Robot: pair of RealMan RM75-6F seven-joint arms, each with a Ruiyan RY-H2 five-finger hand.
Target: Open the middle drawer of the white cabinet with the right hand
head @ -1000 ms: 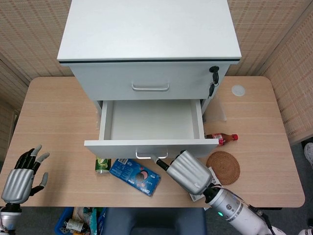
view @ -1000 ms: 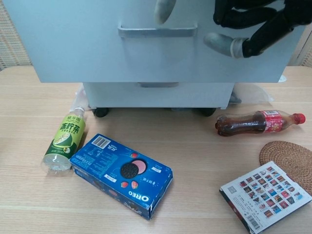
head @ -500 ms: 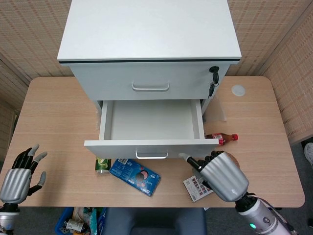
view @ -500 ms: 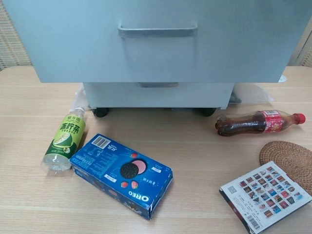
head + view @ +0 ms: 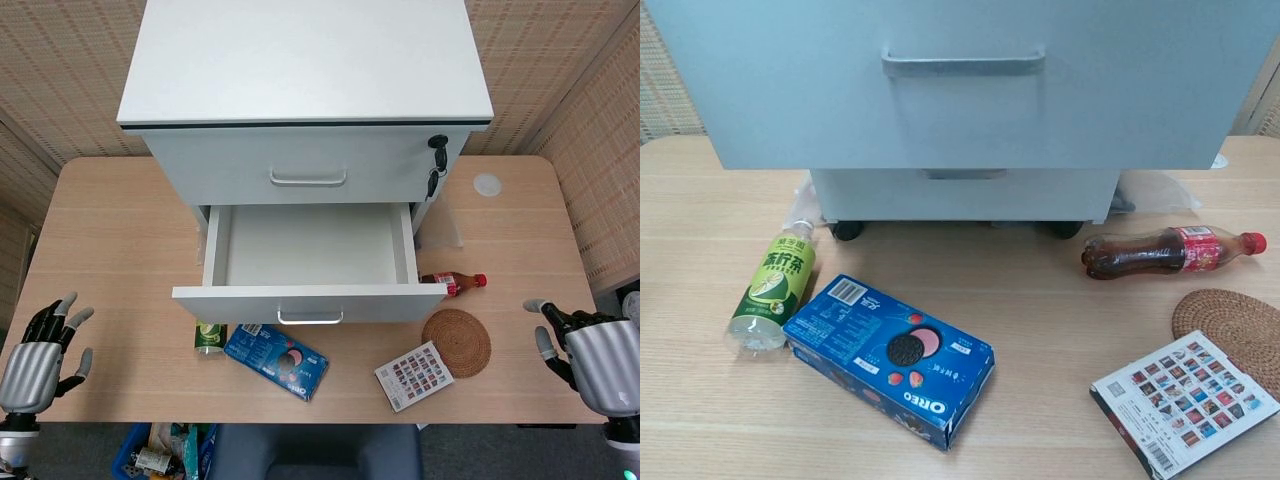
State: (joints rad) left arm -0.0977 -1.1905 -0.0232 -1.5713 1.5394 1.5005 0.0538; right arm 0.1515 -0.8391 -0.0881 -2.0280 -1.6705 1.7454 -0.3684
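The white cabinet (image 5: 305, 80) stands at the back of the table. Its middle drawer (image 5: 310, 295) is pulled out, showing an empty inside, and its front panel (image 5: 960, 90) with a metal handle (image 5: 962, 62) fills the top of the chest view. My right hand (image 5: 595, 360) hovers at the table's front right corner, well clear of the drawer, fingers apart and holding nothing. Over the front left corner, my left hand (image 5: 40, 350) hangs open, fingers spread. Neither hand appears in the chest view.
Under and in front of the drawer lie a green tea bottle (image 5: 775, 290), a blue Oreo box (image 5: 890, 355), a cola bottle (image 5: 1165, 250), a woven coaster (image 5: 1235, 330) and a patterned card box (image 5: 1180, 405). A white lid (image 5: 487, 184) sits by the cabinet's right side, and keys hang from the top drawer's lock.
My right hand has drawn back from the drawer handle, swinging right and toward the table's front right corner. The drawer stays pulled out. The left hand has barely shifted.
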